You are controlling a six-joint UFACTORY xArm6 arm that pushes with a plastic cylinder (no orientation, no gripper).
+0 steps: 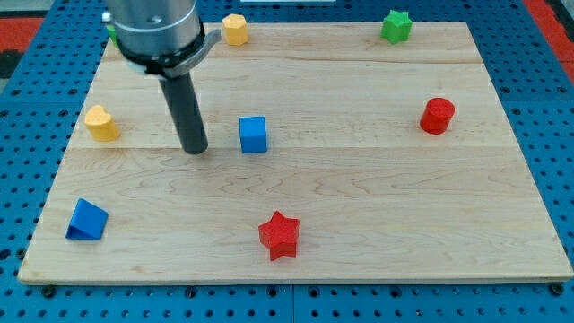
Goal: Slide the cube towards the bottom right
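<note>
my tip (195, 150), the blunt end of a smooth dark rod with no fingers to open or clench, rests on the pale grained wooden desk (377, 206). the glossy blue cube (254, 135) sits just to its right in the view, apart, near the desk's middle.

Toward the view's bottom right of the blue cube (254, 135), only the red star (279, 235) stands near.

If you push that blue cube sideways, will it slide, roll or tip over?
Probably slide: the blue cube sits flat on the smooth wooden board and has no rounded sides. It looks squat, so tipping seems unlikely. My tip is just to its left, apart; an off-centre push might twist it.
</note>
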